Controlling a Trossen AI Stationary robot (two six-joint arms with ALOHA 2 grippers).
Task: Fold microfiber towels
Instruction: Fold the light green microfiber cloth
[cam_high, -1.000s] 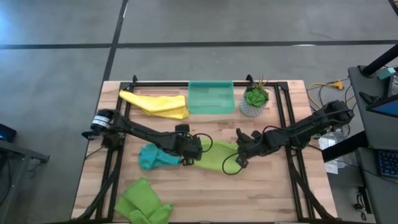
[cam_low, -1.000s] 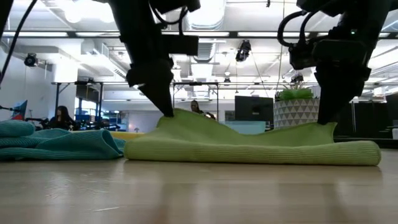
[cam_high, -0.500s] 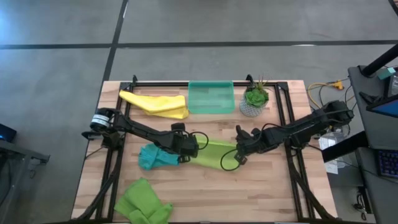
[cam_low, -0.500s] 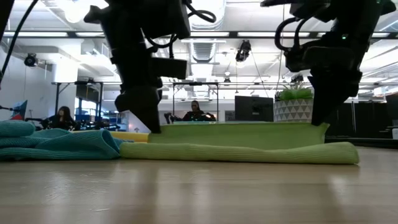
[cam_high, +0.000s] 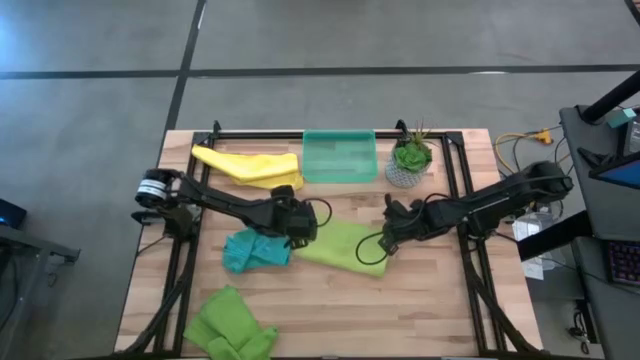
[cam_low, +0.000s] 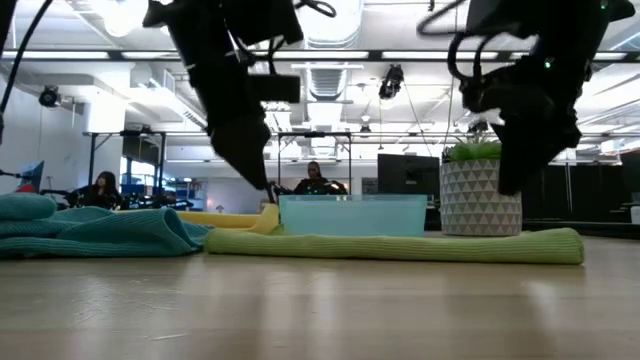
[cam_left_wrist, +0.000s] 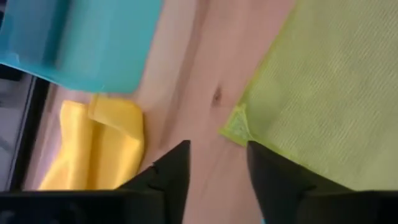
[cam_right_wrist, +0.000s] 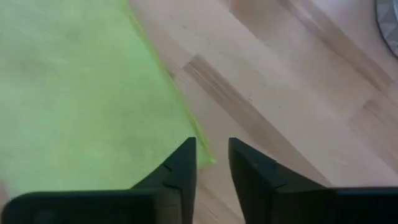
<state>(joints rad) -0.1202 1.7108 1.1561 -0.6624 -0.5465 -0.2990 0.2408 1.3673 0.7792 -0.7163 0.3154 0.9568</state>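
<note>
Change since 1 second ago: both grippers have released the lime green towel (cam_high: 342, 244), which now lies flat, folded, at the table's (cam_high: 430, 300) centre. Left gripper (cam_high: 297, 214) hangs just above the towel's far left corner, fingers (cam_left_wrist: 171, 171) spread, nothing between them. Right gripper (cam_high: 391, 218) hangs by the far right corner, fingers (cam_right_wrist: 180, 165) slightly parted, likewise empty. Teal towel (cam_high: 254, 250) lies bunched, touching the folded towel's left edge. Yellow towel (cam_high: 250, 167) and green tray (cam_high: 340, 157) sit at the far edge; the 2nd lime towel (cam_high: 228, 322) lies near the front left. Surface: pale wood planks. Room: open workspace with people seated at desks.
</note>
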